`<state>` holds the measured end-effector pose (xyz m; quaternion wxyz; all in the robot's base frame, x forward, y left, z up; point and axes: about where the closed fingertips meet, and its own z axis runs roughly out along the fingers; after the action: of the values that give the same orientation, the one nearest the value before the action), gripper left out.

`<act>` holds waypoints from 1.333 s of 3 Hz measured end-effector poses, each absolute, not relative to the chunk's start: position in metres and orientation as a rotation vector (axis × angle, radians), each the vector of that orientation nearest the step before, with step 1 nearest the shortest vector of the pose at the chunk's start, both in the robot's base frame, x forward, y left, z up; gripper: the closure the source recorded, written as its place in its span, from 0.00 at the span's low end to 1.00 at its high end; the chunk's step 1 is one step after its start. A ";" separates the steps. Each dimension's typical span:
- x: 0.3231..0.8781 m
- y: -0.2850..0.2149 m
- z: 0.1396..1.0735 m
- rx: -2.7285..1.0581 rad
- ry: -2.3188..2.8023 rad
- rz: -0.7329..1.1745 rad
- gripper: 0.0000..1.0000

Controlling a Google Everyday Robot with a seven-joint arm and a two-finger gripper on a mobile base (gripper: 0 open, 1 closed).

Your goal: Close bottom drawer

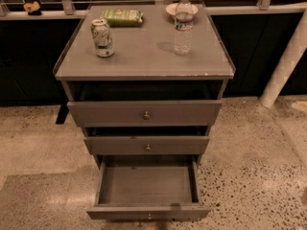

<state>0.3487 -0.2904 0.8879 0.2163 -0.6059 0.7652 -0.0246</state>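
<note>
A grey-brown wooden cabinet stands on speckled terrazzo floor, seen from above and in front. The bottom drawer point(147, 186) is pulled far out towards me, its bare box interior fully exposed and its front edge at the lower border of the view, the small knob just visible. The middle drawer point(147, 145) and top drawer point(145, 113) above it each sit slightly proud of the frame. On the desk point(144, 56) rest a can point(102, 37), a clear water bottle point(183, 25), a green packet point(123, 17) and a small bowl point(171, 8). My jaws are out of view, so I cannot tell their state. I judge the closing not yet begun: the whole push remains.
</note>
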 end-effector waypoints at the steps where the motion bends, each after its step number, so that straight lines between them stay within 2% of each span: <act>1: 0.338 -0.320 0.820 -1.614 2.143 0.036 0.00; 3: 0.329 -0.353 0.688 -1.484 2.219 0.228 0.00; 4: 0.328 -0.354 0.628 -1.471 2.272 0.281 0.00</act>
<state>0.3280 -0.3539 0.6275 0.2088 -0.5286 0.8166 0.1010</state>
